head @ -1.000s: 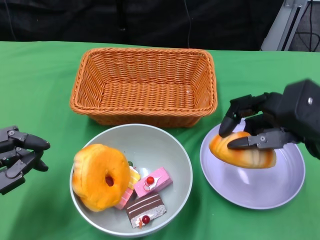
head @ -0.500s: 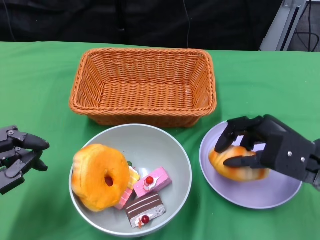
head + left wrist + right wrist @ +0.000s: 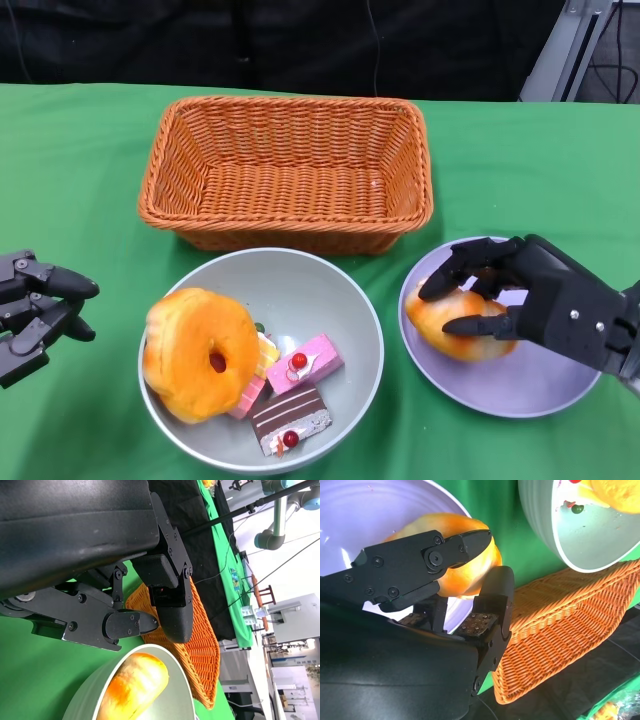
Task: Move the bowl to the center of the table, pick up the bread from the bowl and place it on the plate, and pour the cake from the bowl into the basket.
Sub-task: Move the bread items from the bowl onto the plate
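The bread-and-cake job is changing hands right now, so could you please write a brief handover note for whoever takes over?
Right hand: grips a bread roll, now down on the purple plate, not yet let go.
Left hand: holds nothing, fingers apart, beside the bowl.
Bowl: in front of the empty wicker basket, holding a ring-shaped bread and the cake slices.
Done: bowl looks centred; one bread is on the plate.
Left: release the roll, probably move the ring-shaped bread to the plate too, then pour the cakes into the basket.
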